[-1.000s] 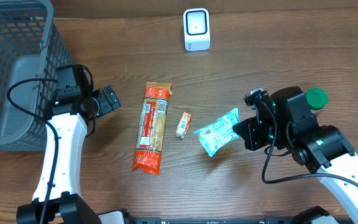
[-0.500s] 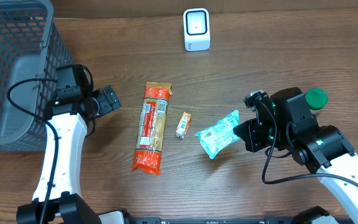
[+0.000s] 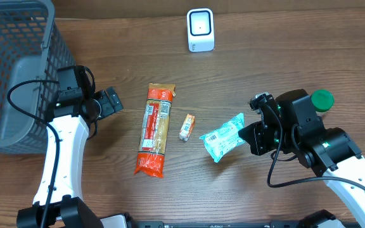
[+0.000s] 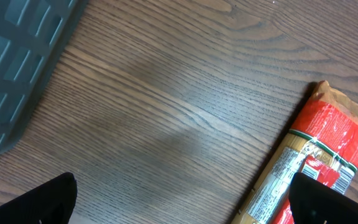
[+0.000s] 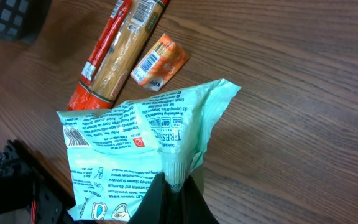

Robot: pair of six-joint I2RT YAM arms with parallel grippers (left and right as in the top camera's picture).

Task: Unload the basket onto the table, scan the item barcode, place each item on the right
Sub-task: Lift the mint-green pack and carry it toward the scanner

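My right gripper (image 3: 249,136) (image 5: 174,186) is shut on the crimped edge of a mint-green wipes packet (image 3: 223,135) (image 5: 140,149), held well above the table right of centre. Its printed face with a barcode (image 5: 73,137) shows in the right wrist view. The white scanner (image 3: 200,30) stands at the table's far edge, well away from the packet. My left gripper (image 3: 109,101) (image 4: 182,205) is open over bare wood beside the basket, with nothing between its fingers.
A long red-and-yellow pasta packet (image 3: 155,129) (image 4: 309,174) (image 5: 114,53) and a small orange sachet (image 3: 186,126) (image 5: 160,62) lie mid-table. A grey mesh basket (image 3: 11,69) fills the left side. A green-capped object (image 3: 322,99) sits behind the right arm.
The wipes packet in my right gripper has shifted very slightly downward in the overhead view. The left arm has not moved.
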